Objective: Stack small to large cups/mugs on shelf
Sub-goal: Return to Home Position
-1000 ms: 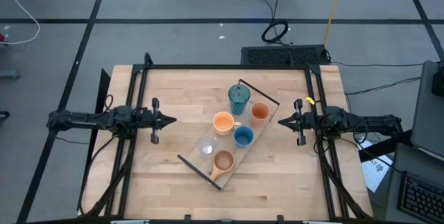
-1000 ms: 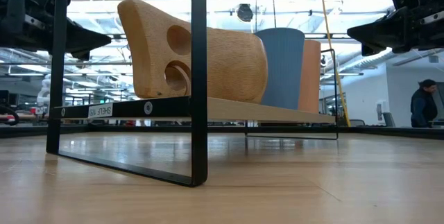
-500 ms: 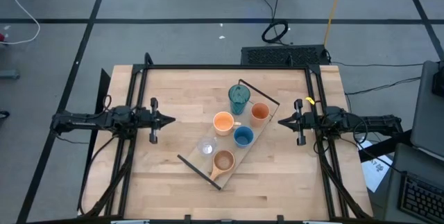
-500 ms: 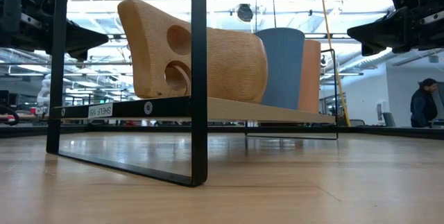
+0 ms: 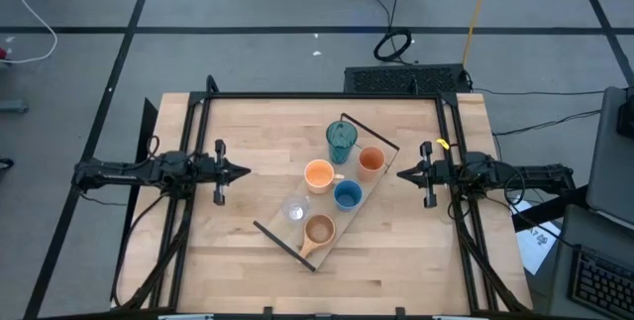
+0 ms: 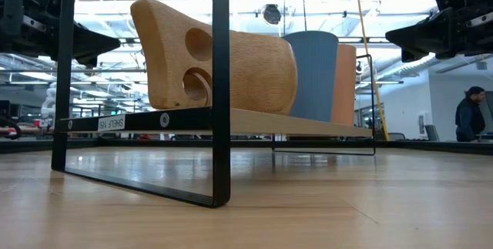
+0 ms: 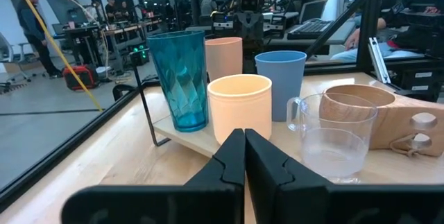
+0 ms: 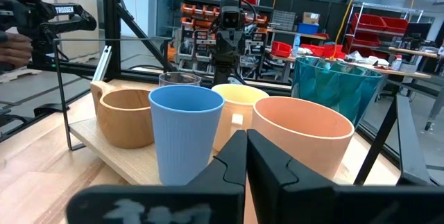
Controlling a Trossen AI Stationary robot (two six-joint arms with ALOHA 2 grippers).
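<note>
The light-wood shelf [image 5: 349, 209] lies slantwise mid-table on black rails. On it stand the teal tumbler [image 5: 341, 140], an orange cup [image 5: 370, 161], the blue cup [image 5: 347, 195] and the tan handled mug [image 5: 318, 230]. The other orange cup [image 5: 319, 174] and the clear cup [image 5: 294, 210] sit at its left side. My left gripper [image 5: 246, 171] is shut and empty at the table's left. My right gripper [image 5: 402, 173] is shut and empty at the right.
A black frame [image 5: 327, 96] runs around the tabletop. The shelf's black rail [image 6: 221, 87] stands close in the low view. People and workbenches show beyond the table [image 6: 467, 115]. Bare wood lies near the front edge [image 5: 396, 270].
</note>
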